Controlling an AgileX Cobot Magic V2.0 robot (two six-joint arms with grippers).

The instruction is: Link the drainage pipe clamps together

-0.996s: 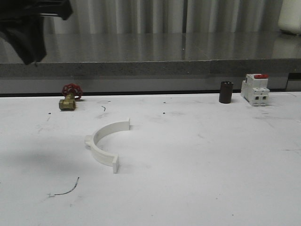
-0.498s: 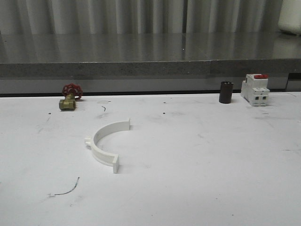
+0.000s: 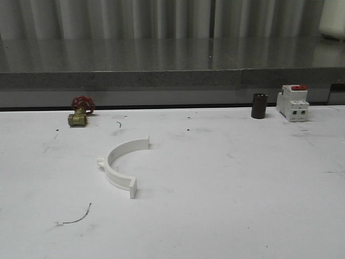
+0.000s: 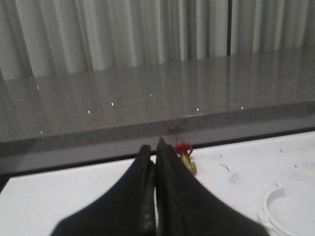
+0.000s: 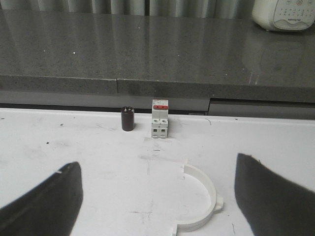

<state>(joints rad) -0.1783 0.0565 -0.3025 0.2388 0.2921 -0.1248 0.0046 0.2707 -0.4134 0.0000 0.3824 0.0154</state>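
One white drainage pipe clamp (image 3: pixel 121 164) lies on the white table left of centre in the front view, its open side facing right and its lug on the left. Its edge shows in the left wrist view as a white arc (image 4: pixel 266 209). My left gripper (image 4: pixel 153 147) hangs above the table with its black fingers pressed together and nothing between them. The same clamp lies flat in the right wrist view, open side left, lug on the right. My right gripper (image 5: pixel 157 162) is open wide above it; the clamp sits nearer the right finger (image 5: pixel 275 196).
A brass valve with a red handwheel (image 3: pixel 80 111) stands at the back left, also in the left wrist view (image 4: pixel 184 150). A black cylinder (image 3: pixel 259 106) and a white circuit breaker with a red switch (image 3: pixel 292 102) stand back right. A grey ledge (image 3: pixel 172 78) bounds the table's far edge.
A dark part of an arm at the top left of the front view one second ago has gone out of frame. The clamp on the table has not moved.
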